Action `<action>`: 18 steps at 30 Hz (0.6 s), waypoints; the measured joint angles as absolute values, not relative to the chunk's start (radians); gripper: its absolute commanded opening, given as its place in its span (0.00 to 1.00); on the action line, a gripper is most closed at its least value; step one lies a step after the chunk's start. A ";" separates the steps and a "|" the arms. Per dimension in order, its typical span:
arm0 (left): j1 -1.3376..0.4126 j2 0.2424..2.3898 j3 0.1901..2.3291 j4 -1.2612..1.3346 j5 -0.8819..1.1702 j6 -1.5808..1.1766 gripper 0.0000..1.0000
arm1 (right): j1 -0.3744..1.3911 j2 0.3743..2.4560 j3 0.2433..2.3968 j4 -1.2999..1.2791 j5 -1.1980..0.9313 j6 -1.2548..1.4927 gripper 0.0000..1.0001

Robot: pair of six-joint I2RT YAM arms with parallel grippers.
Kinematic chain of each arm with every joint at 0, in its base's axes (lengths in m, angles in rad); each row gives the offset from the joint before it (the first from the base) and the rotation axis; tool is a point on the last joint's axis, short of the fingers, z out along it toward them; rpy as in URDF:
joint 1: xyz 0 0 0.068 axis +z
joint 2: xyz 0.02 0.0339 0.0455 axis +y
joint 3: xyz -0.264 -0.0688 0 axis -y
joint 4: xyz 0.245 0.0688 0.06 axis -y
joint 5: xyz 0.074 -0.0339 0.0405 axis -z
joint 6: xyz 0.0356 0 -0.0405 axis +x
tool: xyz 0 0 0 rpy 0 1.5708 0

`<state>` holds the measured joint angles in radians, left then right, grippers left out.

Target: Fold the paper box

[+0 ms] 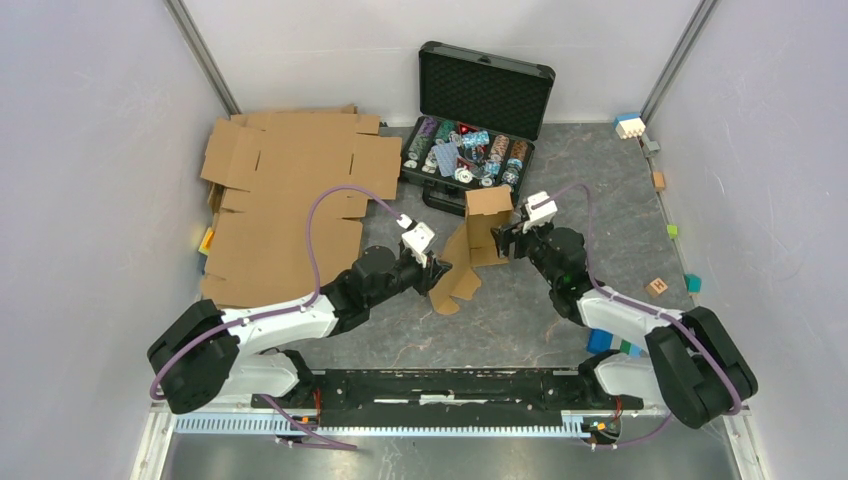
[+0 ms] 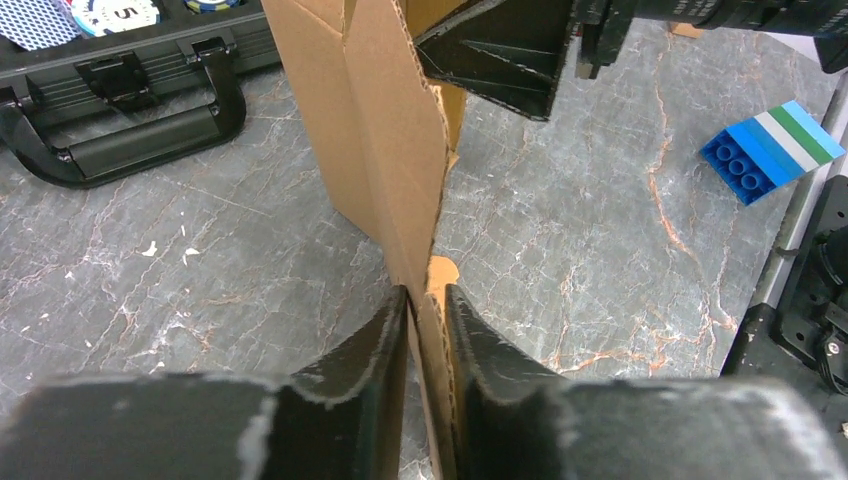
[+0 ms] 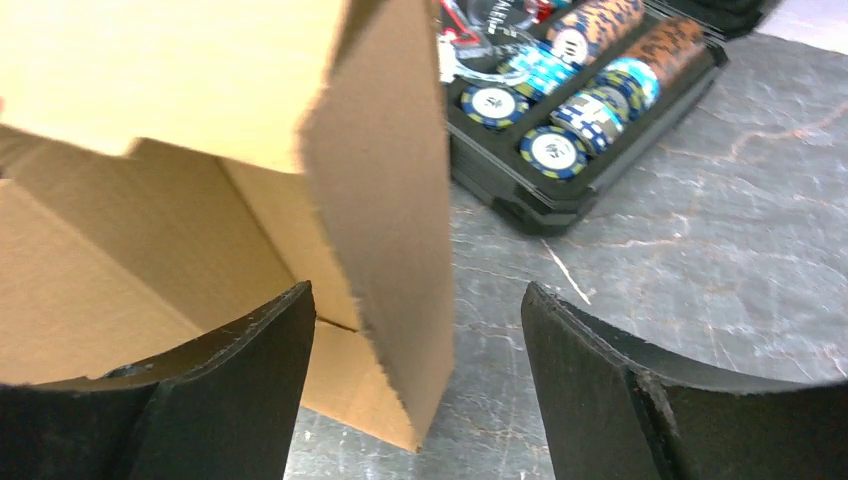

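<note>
Brown corrugated cardboard fills my far left: a pile of big flat die-cut sheets [image 1: 285, 200] lies on the grey marbled table [image 1: 520, 330], out to the left of the left gripper [image 1: 436, 268] and partly beyond it.

That gripper has a thin edge of the paper box [image 1: 476, 243], a small plain brown cardboard mailer, running straight down between its two black fingers [image 2: 370, 350]. The jaws stand only a sliver apart, close on both faces of the flap. I cannot tell whether they are pressing it or merely flanking it.

The box stands half raised between my two grippers, right in front of each. One panel is upright, and a loose flap trails down to the table beside the left gripper.

Beyond both grippers sits a black foam-lined case [image 1: 487, 85], lid up, with rows of poker chips. On my left wrist camera one white chip [image 2: 117, 13] shows a "5". I cannot read the other chip faces.

The right gripper [image 3: 415, 300] is spread wide around an upright box panel. The cardboard sits close by its left finger [image 3: 250, 370] and clear of the other.

To the right of the left gripper lies a blue studded toy brick [image 2: 772, 148] with white and green stripes.
</note>
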<state>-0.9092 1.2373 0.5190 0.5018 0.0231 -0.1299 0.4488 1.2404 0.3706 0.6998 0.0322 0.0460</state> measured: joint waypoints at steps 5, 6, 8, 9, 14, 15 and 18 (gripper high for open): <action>-0.909 1.237 0.519 0.483 -0.001 -0.136 0.02 | 0.449 1.168 0.340 0.697 -0.101 0.059 0.96; -0.909 1.235 0.522 0.473 -0.011 -0.136 0.02 | 0.449 1.142 0.332 0.687 -0.128 0.059 0.96; -0.909 1.225 0.530 0.449 -0.030 -0.136 0.02 | 0.449 1.091 0.317 0.665 -0.159 0.059 0.96; -0.909 1.217 0.533 0.435 -0.039 -0.135 0.02 | 0.449 1.058 0.306 0.655 -0.171 0.063 0.96; -0.909 1.155 0.577 0.307 -0.096 -0.134 0.02 | 0.449 0.872 0.256 0.582 -0.203 0.086 0.96; -0.909 1.141 0.588 0.281 -0.103 -0.134 0.02 | 0.449 0.846 0.254 0.566 -0.206 0.087 0.96; -0.909 1.097 0.672 0.133 -0.141 -0.134 0.03 | 0.449 0.754 0.255 0.496 -0.191 0.090 0.95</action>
